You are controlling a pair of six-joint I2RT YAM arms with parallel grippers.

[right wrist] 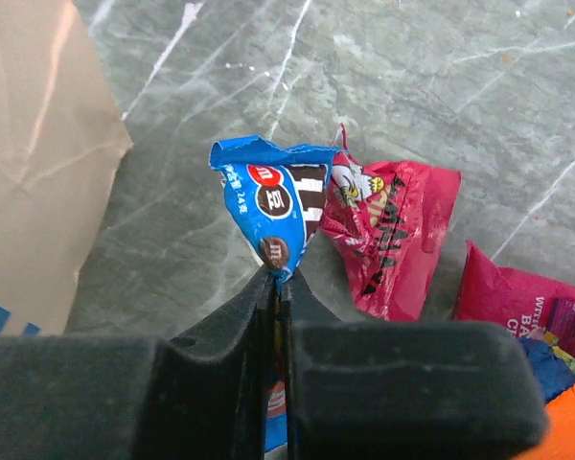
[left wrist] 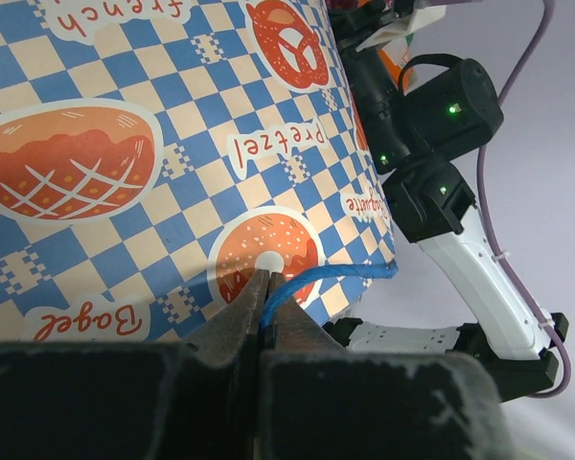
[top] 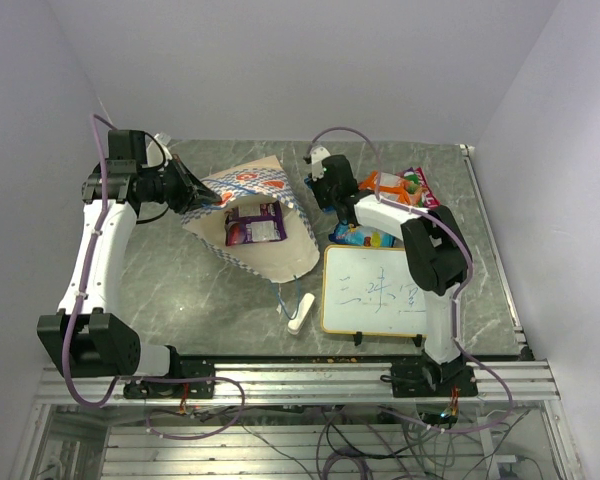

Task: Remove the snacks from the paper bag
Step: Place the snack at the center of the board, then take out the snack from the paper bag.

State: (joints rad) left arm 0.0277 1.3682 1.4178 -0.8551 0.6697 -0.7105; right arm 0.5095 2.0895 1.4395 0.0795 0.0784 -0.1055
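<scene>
The blue packet point(right wrist: 266, 203) stands in the right gripper point(right wrist: 280, 274) — middle pinched between fingers.

One bag point(top: 270, 262) on one worktop point(top: 180, 290), one whiteboard point(top: 373, 290), one eraser point(top: 300, 312). Two pincers: left pincer point(left wrist: 265, 280), right pincer point(right wrist: 280, 276). Packets now: one purple packet point(top: 255, 225), two blue packets point(right wrist: 268, 201), one red packet point(right wrist: 393, 225), one pink packet point(right wrist: 513, 292), one orange packet point(top: 385, 183). That's six counted clearly, and the heap by the right arm is too jumbled to count further.
</scene>
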